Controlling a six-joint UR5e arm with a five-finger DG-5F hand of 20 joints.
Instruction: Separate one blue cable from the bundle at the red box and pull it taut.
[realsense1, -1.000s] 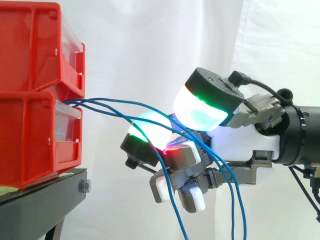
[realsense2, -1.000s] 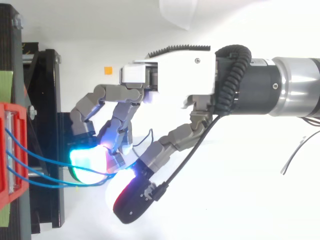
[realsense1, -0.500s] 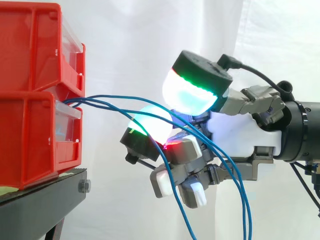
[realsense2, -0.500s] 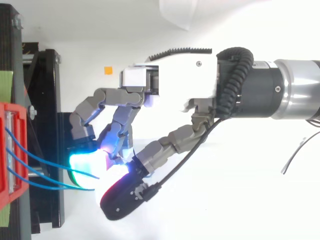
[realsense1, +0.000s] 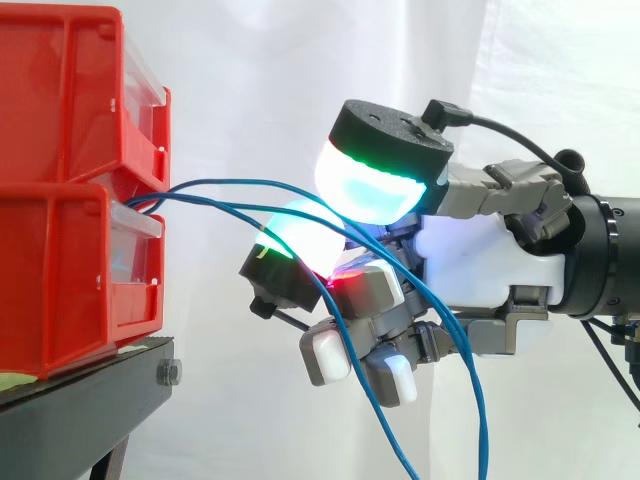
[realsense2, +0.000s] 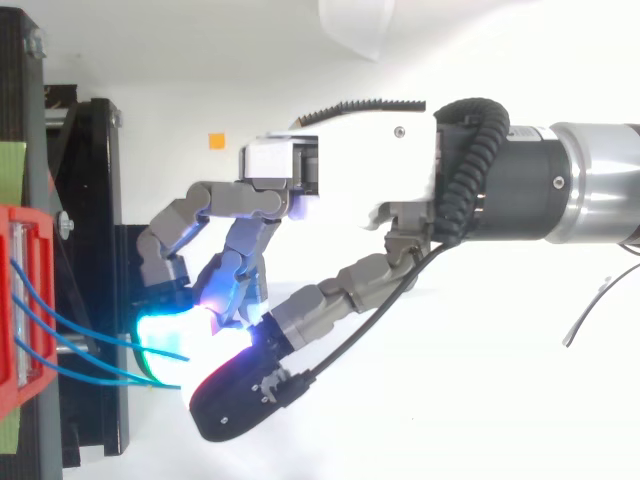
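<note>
A black stand with a bolt sits at seven o'clock before a white curtain; from above, an orange square lies at eleven o'clock.

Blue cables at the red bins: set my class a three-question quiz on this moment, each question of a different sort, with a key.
1. True or false: the blue cables lie flat on the black stand.
2. In the side view, where is the hand relative to the red bins? A. to their left B. to their right C. behind them
3. Fill the gap: past the hand, the cables leave the side view at its ___ edge.
Key: 1 false: they span the air from the bins to the hand, whose fingers curl round them. 2 B. 3 bottom.
</note>
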